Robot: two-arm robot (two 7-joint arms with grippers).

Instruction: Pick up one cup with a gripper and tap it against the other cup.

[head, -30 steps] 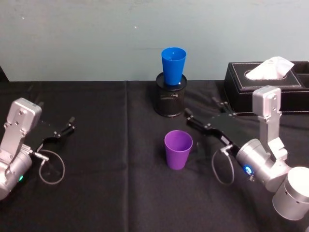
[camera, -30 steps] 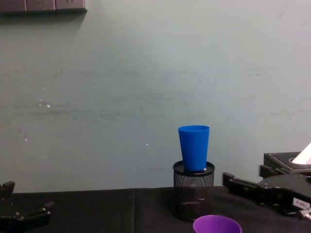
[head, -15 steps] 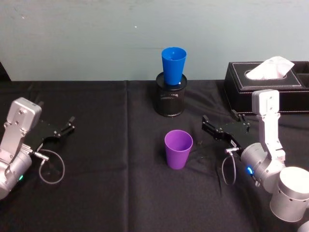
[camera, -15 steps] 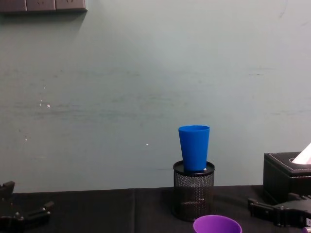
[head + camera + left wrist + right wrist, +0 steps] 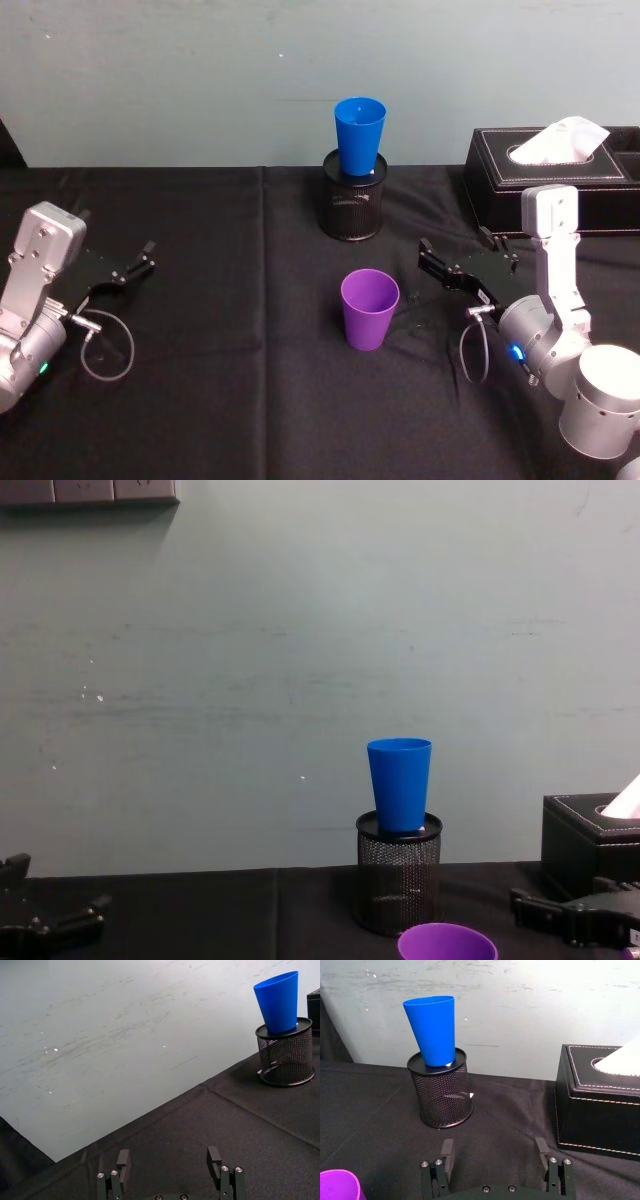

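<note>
Hovering beside the purple cup (image 5: 369,308) on the tabletop (image 5: 240,400), the right claw (image 5: 466,256) gaped wide and empty, blue cup (image 5: 359,135) perched on the mesh holder (image 5: 353,204).

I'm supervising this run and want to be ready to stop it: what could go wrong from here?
1. The blue cup sits in the top of the black mesh pen holder, not on the table; a firm tap may topple it.
2. The purple cup stands loose; the open right gripper beside it could nudge it over while closing in.
3. The tissue box stands close behind the right arm, so a wide swing might clip it.
</note>
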